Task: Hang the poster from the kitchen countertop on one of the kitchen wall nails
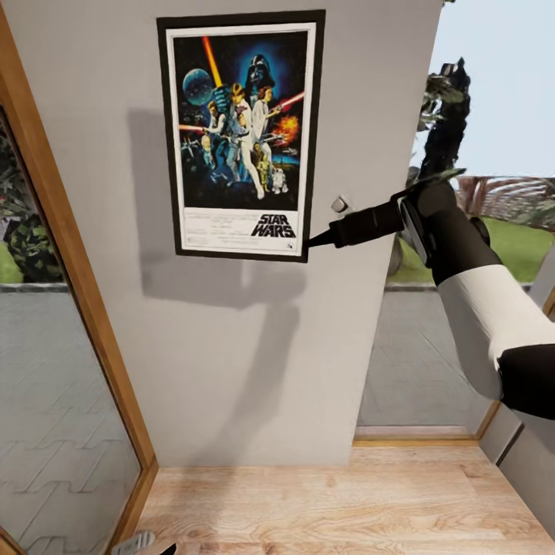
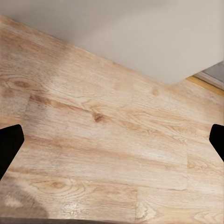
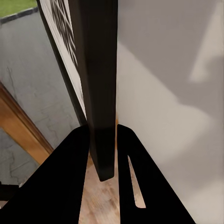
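The poster (image 1: 240, 135) is held upright in front of the light grey wall (image 1: 231, 347), with a gap behind it, a Star Wars print with a white border and black frame. My right gripper (image 1: 310, 243) reaches in from the right and is shut on the poster's lower right corner. In the right wrist view its two black fingers (image 3: 70, 177) clamp the dark frame edge (image 3: 100, 93). A small grey peg (image 1: 339, 204) sticks out of the wall just right of the poster; whether it is a wall nail I cannot tell. My left gripper (image 2: 112, 142) is open, low over the wooden floor. The kitchen countertop is out of view.
A wood-framed glass door (image 1: 54, 324) stands at the left and a window (image 1: 462, 308) at the right, both looking out on paving and plants. Light plank floor (image 1: 331, 509) runs along the wall's foot.
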Robot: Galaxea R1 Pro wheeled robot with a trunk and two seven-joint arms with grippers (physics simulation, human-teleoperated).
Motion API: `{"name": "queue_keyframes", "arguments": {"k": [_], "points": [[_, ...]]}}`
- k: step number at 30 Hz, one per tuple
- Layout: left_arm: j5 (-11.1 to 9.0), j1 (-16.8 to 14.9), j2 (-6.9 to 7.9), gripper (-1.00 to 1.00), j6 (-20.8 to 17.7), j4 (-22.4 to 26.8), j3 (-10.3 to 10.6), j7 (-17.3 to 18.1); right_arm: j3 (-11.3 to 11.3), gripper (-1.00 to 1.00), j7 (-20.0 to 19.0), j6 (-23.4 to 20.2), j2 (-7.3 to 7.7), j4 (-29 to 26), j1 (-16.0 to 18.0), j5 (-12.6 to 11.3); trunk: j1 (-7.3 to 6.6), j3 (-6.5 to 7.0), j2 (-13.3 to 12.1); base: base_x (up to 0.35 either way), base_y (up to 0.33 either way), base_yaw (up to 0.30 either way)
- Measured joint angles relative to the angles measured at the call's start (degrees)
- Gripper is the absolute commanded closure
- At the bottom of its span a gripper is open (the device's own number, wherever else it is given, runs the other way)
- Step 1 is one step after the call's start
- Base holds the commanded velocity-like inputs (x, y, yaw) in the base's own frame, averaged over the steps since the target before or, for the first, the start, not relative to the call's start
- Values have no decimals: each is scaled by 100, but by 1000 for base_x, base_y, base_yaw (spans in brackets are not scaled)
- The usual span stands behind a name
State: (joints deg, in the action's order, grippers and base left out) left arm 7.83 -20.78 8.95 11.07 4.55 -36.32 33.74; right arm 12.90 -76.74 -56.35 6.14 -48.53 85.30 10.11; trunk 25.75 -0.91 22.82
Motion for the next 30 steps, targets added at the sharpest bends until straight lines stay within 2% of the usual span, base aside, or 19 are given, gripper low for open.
{"name": "queue_keyframes", "arguments": {"k": [6,12,16,30], "points": [[0,1,0,-100,0,0,0,0,-37,100,5,28,0,0,-104,-4,0,0,0,0,0,0],[0,0,0,-100,0,0,0,0,-49,100,20,369,0,132,-203,-149,0,0,0,0,0,0],[0,0,0,-100,0,0,0,0,-51,100,21,411,0,177,-224,-216,0,0,0,0,0,0],[0,0,0,-100,0,0,0,0,-60,100,21,426,0,182,-229,-234,0,0,0,0,0,0]]}}
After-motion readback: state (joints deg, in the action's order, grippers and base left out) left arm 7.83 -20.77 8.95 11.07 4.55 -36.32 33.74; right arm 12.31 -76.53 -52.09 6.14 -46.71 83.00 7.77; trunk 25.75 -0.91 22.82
